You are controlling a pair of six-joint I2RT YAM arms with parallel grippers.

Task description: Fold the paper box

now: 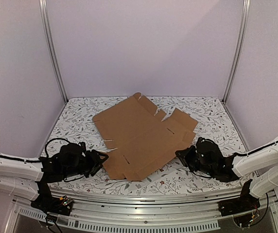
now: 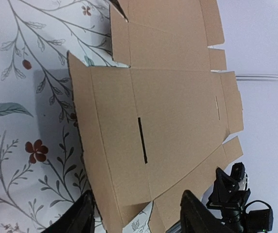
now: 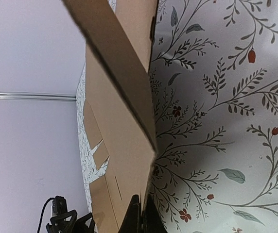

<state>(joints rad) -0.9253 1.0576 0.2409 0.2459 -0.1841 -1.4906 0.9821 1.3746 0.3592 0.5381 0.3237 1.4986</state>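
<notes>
At the near edge of the table (image 1: 76,124), the left end effector (image 2: 136,199) is spread wide. Its two dark fingers (image 2: 78,219) stand either side of the near left corner of the paper box (image 1: 141,136). The card's edge lies in the gap between them, and neither finger visibly presses on it. The bottom of the left wrist view cuts the fingers off, so only their upper parts show.

Across the sheet, the right end effector (image 1: 182,155) meets the near right edge of the box. In the right wrist view its fingertips (image 3: 146,218) are pressed together with a thin edge of card running down between them. It seems to be pinching that edge, though the contact sits dark at the very bottom of the frame. The flap (image 3: 119,63) above the pinch is raised off the table and tilted, with a shadow on the floral surface beside it. From the top view this lift is hard to make out.

The box is an unfolded, plain brown die-cut sheet. It lies skewed in the middle of the table, between the two arms. A narrow dark slot (image 2: 142,141) is cut in the panel just beyond the left fingers. Farther off, the sheet's notched flaps and tabs reach toward the pale lilac back wall (image 1: 144,43).
</notes>
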